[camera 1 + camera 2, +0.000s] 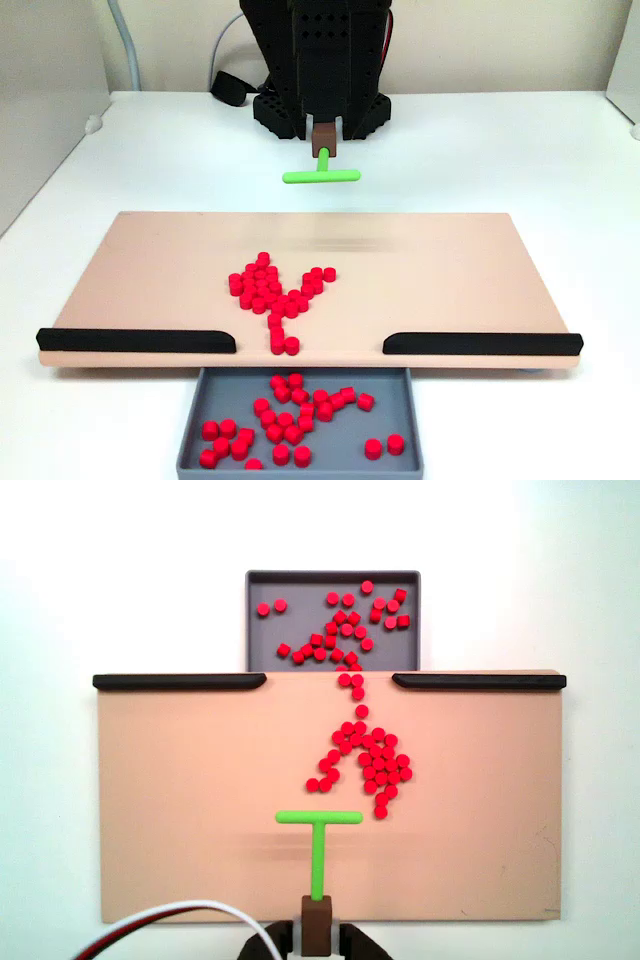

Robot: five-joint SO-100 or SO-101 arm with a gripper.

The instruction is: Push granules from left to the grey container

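Gripper: black, two fingers, closed around a small brown block that carries the green T-shaped plastic stick; seen at the bottom edge of the view from above, and at the top centre of the front view.
Stick: crossbar towards the board's slotted edge, stem pointing back to the arm; raised above the board or resting on it, cannot tell; crossbar just short of the nearest pellets, not touching them.
Granules on board: small bright-red cylindrical pellets, in a loose cluster near the middle of the flat beige rectangular board, a thin trail leading to the gap between the two black strips.
Granules in tray: many more pellets, scattered, mostly in the centre and one side.
Grey container: shallow rectangular grey plastic tray, low walls, just beyond the board's gap, partly under its edge.
Table: white, arm base at the back.
Cables: white and red, near the arm.
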